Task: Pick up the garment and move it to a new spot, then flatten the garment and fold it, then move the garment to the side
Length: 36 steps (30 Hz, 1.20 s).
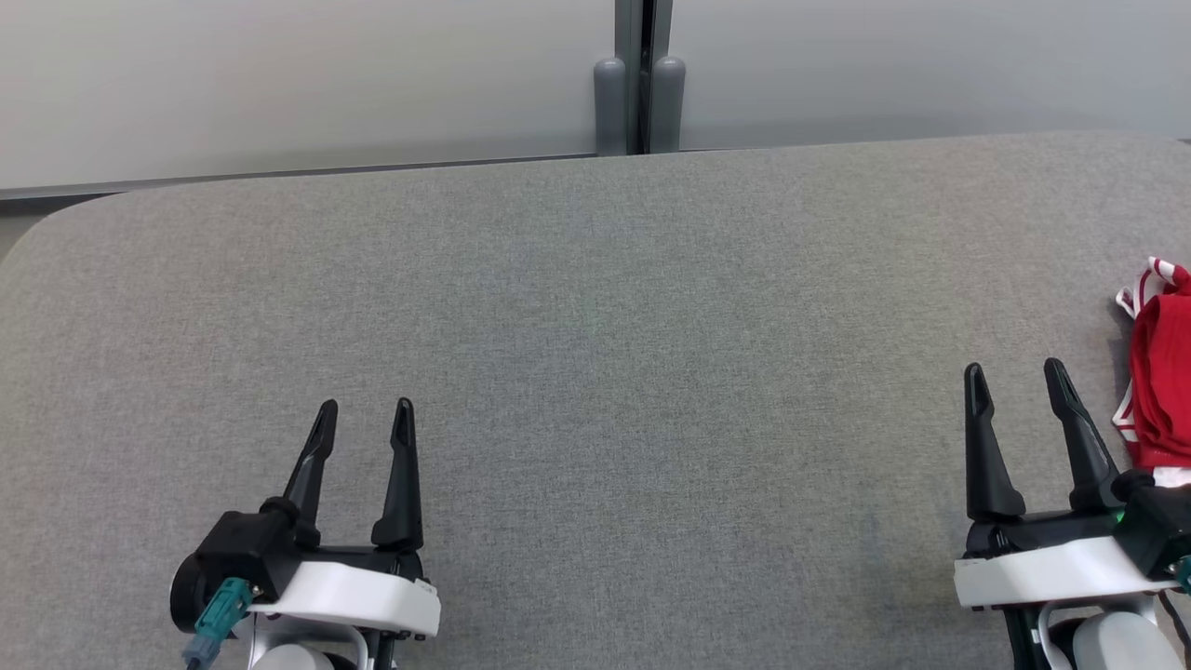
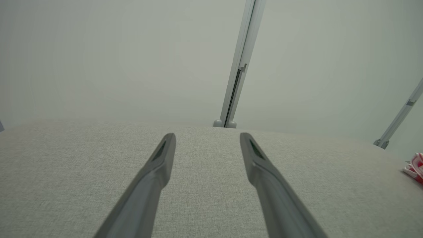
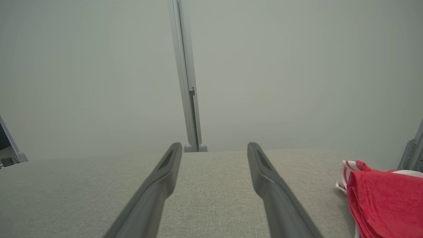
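**Red fabric garment (image 1: 1163, 381) with white-striped trim lay at far right, both my grippers empty**

Garment sat bunched in a compact heap on the grey woven tabletop (image 1: 595, 307), at the table's right side, partly cut off by the head view's right border. Red cloth on top, white-and-red striped edging peeking out at its far end and along its left side. Whether it was neatly folded I could not tell.

My right gripper (image 1: 1013, 366) hovered just beside the garment, to its left, not touching it. Its two long dark fingers were spread apart, nothing between them. My right wrist view showed the same: fingers (image 3: 158, 185) wide, bare grey cloth between, garment (image 3: 383, 201) off to the lower right.

My left gripper (image 1: 365, 405) was at the lower left, well apart from the garment, fingers likewise released and holding nothing. From my left wrist view the garment (image 2: 415, 167) was a small red-and-white bit at the far right edge.

Behind the table stood pale wall panels (image 1: 279, 84) joined by a grey upright post (image 1: 637, 93).
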{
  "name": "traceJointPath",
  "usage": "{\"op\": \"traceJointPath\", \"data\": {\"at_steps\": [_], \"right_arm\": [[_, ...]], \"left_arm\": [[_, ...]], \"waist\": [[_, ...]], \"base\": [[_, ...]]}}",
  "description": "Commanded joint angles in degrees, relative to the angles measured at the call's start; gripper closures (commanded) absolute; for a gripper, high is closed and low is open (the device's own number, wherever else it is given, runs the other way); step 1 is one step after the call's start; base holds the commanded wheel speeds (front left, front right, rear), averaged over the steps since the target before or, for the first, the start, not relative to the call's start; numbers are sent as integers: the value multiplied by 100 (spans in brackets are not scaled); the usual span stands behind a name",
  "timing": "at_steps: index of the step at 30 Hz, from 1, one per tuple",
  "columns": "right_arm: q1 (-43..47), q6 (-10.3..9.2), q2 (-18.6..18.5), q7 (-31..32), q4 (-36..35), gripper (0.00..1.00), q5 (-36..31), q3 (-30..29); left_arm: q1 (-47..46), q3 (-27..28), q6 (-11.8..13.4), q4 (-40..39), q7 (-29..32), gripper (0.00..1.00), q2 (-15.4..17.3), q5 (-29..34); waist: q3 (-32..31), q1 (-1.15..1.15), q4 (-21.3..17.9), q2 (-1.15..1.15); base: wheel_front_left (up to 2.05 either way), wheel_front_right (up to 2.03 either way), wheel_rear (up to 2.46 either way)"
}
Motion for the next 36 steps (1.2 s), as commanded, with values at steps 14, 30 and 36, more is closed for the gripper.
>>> {"op": "traceJointPath", "data": {"at_steps": [14,30,36], "right_arm": [[52,0,15,262,165,100,1301,-27],[9,0,10,588,259,100,2782,-113],[0,0,14,711,289,100,3301,-150]], "left_arm": [[15,131,-127,145,244,100,64,-1247],[-65,319,-297,264,550,100,138,-2622],[-87,395,-356,289,662,100,156,-3106]], "waist": [[-53,0,-6,0],[-143,0,-18,0],[-179,0,-22,0]], "base": [[0,0,0],[0,0,0],[0,0,0]]}}
